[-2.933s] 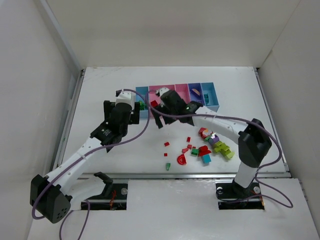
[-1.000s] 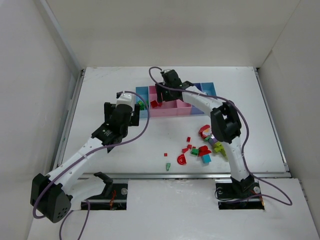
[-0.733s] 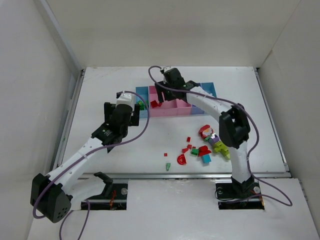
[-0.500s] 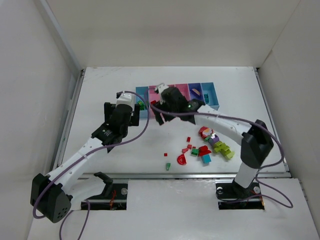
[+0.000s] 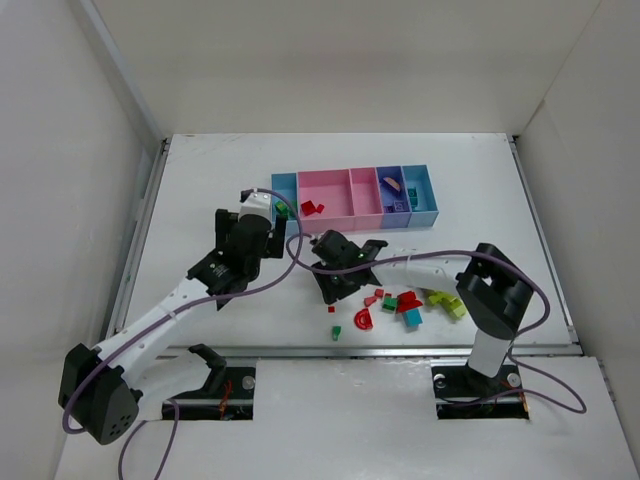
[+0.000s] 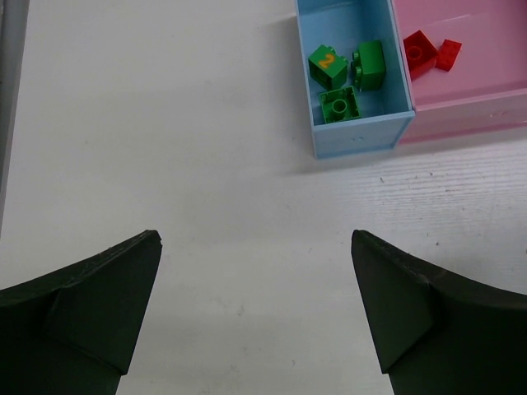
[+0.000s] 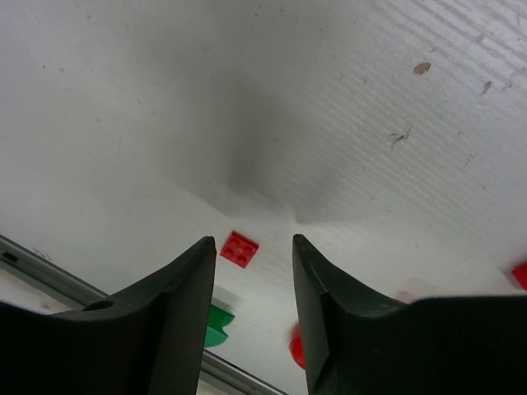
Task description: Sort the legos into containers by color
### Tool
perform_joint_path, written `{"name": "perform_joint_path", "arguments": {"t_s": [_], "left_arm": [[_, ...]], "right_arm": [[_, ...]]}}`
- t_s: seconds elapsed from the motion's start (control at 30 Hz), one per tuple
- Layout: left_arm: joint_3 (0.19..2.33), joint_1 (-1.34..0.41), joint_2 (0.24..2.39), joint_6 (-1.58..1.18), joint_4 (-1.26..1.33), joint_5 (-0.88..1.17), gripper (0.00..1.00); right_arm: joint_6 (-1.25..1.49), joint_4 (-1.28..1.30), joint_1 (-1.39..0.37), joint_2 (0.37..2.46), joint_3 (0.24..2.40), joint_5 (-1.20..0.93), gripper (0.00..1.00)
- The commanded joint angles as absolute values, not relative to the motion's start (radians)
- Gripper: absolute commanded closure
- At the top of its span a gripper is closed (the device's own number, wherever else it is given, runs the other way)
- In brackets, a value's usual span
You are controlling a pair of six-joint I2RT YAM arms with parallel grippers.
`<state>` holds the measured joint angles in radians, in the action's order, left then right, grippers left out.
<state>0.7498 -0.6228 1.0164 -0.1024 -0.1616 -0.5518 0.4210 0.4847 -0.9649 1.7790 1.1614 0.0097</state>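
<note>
Right claw (image 7: 253,245) back from containers (image 5: 340,190); 3 green legos (image 6: 339,105)

bins (image 5: 360,225) 5 | binned green bricks (image 6: 328,67) 3 | binned red pieces (image 6: 420,53) 2 | loose legos (image 5: 405,300): too clustered to count

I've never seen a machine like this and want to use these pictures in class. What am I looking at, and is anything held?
Two robot arms on a table sort toy bricks by colour. One picture looks down from above; the other two come from wrist cameras, so the dark shapes are each arm's own fingers. The left gripper faces a row of bins: green bricks lie in the end blue one, red bricks in the pink beside it. The right gripper hangs near a small red plate. More loose bricks lie on the table. Both grippers are open, holding nothing.
</note>
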Motion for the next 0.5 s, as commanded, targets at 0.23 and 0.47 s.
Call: {"name": "perform_joint_path", "arguments": {"t_s": [0.23,0.47], "left_arm": [[0.703,-0.632,0.965,-0.063,-0.074,-0.583,0.0],[0.703,-0.632,0.956,-0.052,-0.025,-0.583,0.0]], "right_arm": [[0.65,0.543,-1.049,1.766,1.184,0.109,0.51],[0.765,0.563,-1.078,1.789,1.184,0.17,0.5]]}}
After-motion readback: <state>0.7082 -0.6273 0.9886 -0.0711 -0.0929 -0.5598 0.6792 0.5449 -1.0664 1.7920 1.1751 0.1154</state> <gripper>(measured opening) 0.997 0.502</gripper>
